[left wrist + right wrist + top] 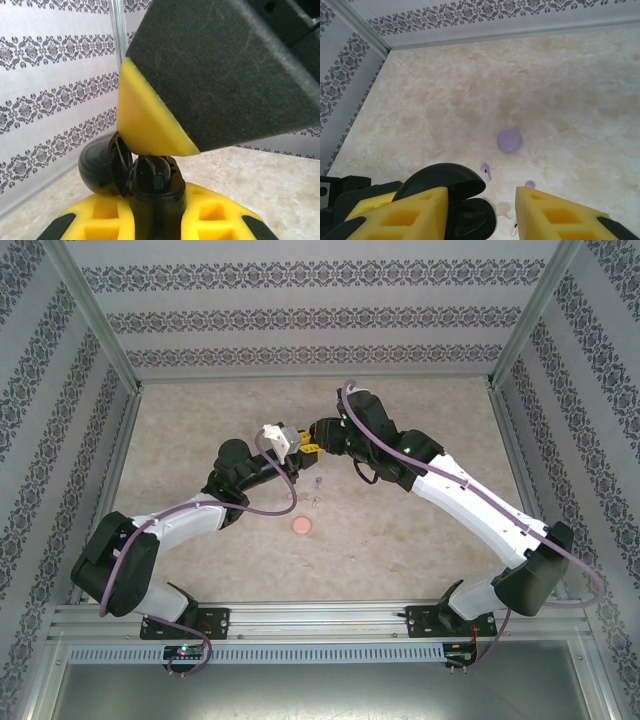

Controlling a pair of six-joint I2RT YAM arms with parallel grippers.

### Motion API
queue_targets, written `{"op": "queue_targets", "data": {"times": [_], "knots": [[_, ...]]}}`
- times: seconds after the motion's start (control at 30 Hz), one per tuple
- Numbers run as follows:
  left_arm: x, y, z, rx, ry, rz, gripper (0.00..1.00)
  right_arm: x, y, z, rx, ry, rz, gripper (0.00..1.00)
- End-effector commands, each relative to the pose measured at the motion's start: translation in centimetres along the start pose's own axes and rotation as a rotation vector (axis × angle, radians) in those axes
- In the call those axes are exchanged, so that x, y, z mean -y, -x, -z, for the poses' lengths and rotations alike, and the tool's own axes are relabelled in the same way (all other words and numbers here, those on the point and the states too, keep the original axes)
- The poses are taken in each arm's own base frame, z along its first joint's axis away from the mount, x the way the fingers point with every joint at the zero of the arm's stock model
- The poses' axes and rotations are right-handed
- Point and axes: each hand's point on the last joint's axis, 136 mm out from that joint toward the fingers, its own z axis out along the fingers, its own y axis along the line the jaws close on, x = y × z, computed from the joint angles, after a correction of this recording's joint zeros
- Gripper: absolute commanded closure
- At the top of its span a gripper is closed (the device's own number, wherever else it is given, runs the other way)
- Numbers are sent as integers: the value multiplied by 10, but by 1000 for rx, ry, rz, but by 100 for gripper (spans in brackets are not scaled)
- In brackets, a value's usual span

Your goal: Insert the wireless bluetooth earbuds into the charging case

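My left gripper (157, 216) is shut on an open black charging case (156, 186), gripping its lower body, with the lid (97, 170) swung out to the left. A black earbud (156, 175) sits inside the case. My right gripper (482, 202) hovers open just above it, and one yellow-tipped finger (150, 122) almost touches the case's top. In the right wrist view the black case (462, 212) lies beside the left finger. Two lilac earbuds (485, 172) (529, 185) and two pink ones (514, 230) lie on the table below. Both grippers meet mid-table (303, 447) (322, 432).
A round lilac case (509, 140) rests shut on the marble table beyond the loose earbuds. A round pink case (301, 526) sits nearer the arm bases. Patterned walls and metal posts (95, 335) enclose the table.
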Motion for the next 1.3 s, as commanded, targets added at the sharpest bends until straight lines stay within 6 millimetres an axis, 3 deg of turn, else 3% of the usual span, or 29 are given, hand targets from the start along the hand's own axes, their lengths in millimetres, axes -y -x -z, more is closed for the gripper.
{"op": "queue_targets", "data": {"times": [0.0,0.17,0.3,0.4,0.5,0.63,0.7,0.9,1.07,1.27], "knots": [[17,39,-7,116,-58,-71,100,-10,10,8,11,43,-32,49],[17,37,-7,112,-56,-67,100,-6,31,32,87,55,-70,32],[17,34,-8,108,-58,-65,100,1,43,53,128,75,-96,29],[17,32,-8,104,-62,-65,100,8,49,51,102,89,-116,31],[19,31,-9,93,-75,-66,100,11,53,39,43,117,-126,40],[23,29,-10,75,-100,-61,100,8,54,17,-51,163,-132,67],[24,29,-11,72,-107,-60,100,4,54,6,-95,187,-127,75],[23,29,-14,67,-110,-57,100,-6,35,-20,-218,228,-122,85],[21,29,-17,63,-99,-51,100,-4,16,-5,-237,224,-104,87],[17,28,-21,60,-89,-29,100,15,-1,26,-198,186,-130,89]]}}
